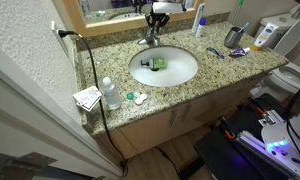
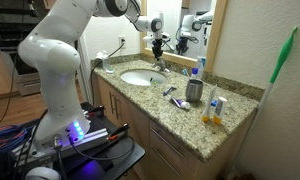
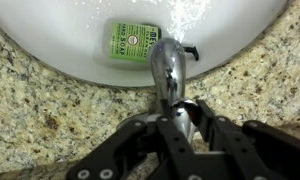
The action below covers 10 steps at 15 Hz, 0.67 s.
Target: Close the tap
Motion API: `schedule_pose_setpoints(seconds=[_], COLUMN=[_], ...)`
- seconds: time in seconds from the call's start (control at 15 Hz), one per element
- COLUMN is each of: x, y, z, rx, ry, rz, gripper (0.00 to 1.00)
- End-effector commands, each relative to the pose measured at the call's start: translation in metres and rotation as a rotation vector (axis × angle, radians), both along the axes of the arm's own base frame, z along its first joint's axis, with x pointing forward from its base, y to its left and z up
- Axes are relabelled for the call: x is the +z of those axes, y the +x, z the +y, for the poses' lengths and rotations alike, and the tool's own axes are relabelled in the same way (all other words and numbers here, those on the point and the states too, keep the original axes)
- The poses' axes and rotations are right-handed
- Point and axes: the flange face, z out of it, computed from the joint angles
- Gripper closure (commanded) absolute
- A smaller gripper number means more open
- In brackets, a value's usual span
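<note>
The chrome tap [image 3: 167,68] stands at the back rim of the white sink [image 3: 70,40], its spout reaching over the basin. It also shows in both exterior views [image 1: 149,39] [image 2: 161,66]. My gripper [image 3: 175,115] comes down from above, with its black fingers on either side of the tap's lever handle, closed against it. The gripper shows above the tap in both exterior views [image 1: 155,22] [image 2: 158,46]. A green soap bottle [image 3: 136,42] lies in the basin. Fine white droplets speckle the basin right of the spout.
On the granite counter [image 1: 205,75] stand a metal cup [image 1: 233,37] [image 2: 194,91], a small clear bottle [image 1: 110,93] and toiletries [image 2: 214,108]. A black cable [image 1: 91,75] hangs over the counter's end. A mirror [image 1: 115,8] rises right behind the tap.
</note>
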Motion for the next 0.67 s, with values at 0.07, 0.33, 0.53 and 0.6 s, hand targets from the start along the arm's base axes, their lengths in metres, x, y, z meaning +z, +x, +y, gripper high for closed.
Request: schedule_pose_setpoints(seconds=[0.07,0.33,0.53,0.6], x=[-0.028,0.001,0.029,0.040], y=[-0.020,-0.039,-0.067,-0.074], z=[-0.009,-0.007,-0.011,-0.011], rx=[-0.026,-0.014,0.035,0.063], ry=[-0.057,-0.104,-0.195,-0.211], rz=[0.137,0.215,0.300,0.308], gripper=[0.76,0.32,0.11,0.05])
